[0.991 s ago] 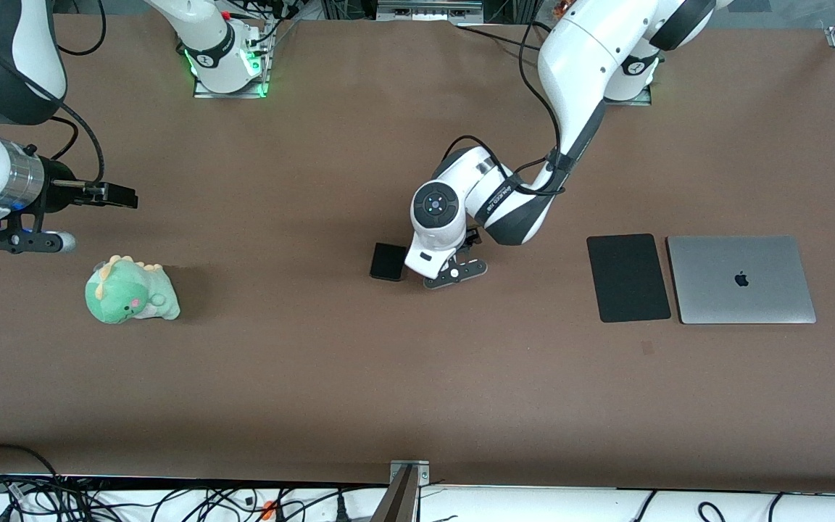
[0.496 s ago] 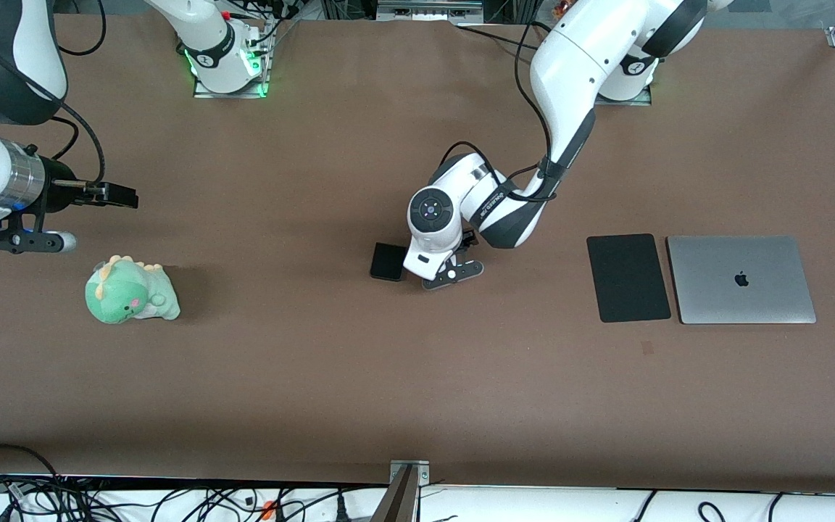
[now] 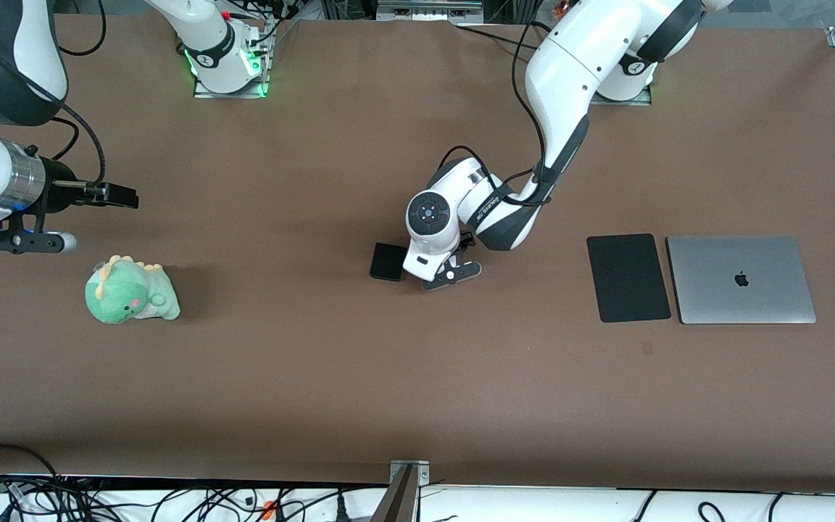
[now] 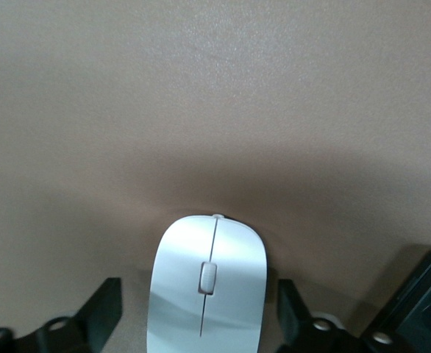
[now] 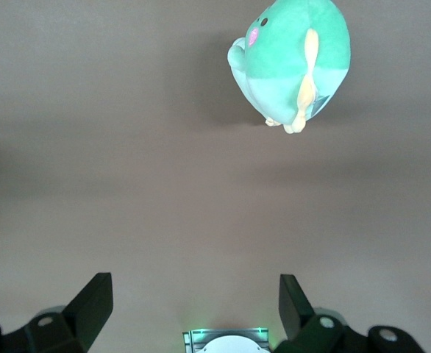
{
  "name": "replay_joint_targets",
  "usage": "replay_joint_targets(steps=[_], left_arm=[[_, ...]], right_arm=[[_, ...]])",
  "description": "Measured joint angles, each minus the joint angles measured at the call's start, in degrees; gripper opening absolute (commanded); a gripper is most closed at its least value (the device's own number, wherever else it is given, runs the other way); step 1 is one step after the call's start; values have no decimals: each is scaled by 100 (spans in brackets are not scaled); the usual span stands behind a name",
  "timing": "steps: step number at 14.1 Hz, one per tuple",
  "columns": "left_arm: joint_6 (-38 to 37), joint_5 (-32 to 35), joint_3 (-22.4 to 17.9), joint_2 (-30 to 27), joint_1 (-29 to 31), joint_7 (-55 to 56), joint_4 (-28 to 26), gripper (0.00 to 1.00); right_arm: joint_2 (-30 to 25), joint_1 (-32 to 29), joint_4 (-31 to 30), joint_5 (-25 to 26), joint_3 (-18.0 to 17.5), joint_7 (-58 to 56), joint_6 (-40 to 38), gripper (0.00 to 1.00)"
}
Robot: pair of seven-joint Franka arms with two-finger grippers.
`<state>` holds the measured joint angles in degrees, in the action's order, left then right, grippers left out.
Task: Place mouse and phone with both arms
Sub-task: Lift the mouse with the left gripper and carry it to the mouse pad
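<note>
left pincer (image 4: 201,323): low at mid-surface, fingers spread wide, one on each side of the mouse, gaps visible both sides, not gripping yet
mouse (image 4: 208,283): white, glossy, flat on the brown surface (image 3: 316,377); hidden under the left wrist in the front view
phone (image 3: 388,262): small black slab flat on the surface, just beside the left pincer toward the right arm's end; its corner also shows in the left wrist view (image 4: 421,301)
right pincer (image 5: 193,312): fingers wide apart, nothing between them, up over the surface near the plush dinosaur (image 3: 130,290); right arm waits
mat (image 3: 628,277): flat black rectangle toward the left arm's end, edge against the closed silver laptop (image 3: 741,279)
mouse handling: likely light, rigid shell, smooth and slippery; curved sides could squirt out of a loose pinch
mouse grip: take it across the long flanks near the middle, low on the body, fingers square to the grey centre line
phone handling: thin, stiff, lies flush, so little edge to catch; probably needs a pinch on the two long edges
risk: closing pincer may nudge the phone since it sits so close
step: judged pre-grasp on mouse, nothing placed yet
</note>
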<state>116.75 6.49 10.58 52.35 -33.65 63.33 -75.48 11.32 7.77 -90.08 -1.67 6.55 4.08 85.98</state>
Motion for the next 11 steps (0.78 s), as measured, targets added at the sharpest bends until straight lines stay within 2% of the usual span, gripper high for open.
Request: replay_joint_targets(steps=[2, 4, 8, 11], left_arm=[[0, 0, -2, 0, 0, 0, 8, 26], [0, 7, -9, 0, 0, 0, 24, 17], [-52, 258, -73, -57, 47, 0, 172, 17], [-507, 283, -108, -396, 275, -109, 278, 18]], right_arm=[[4, 0, 0, 0, 0, 7, -11, 100], [5, 1, 0, -1, 0, 14, -106, 100], [6, 5, 0, -8, 0, 15, -156, 100], [9, 17, 0, -8, -1, 14, -167, 100]])
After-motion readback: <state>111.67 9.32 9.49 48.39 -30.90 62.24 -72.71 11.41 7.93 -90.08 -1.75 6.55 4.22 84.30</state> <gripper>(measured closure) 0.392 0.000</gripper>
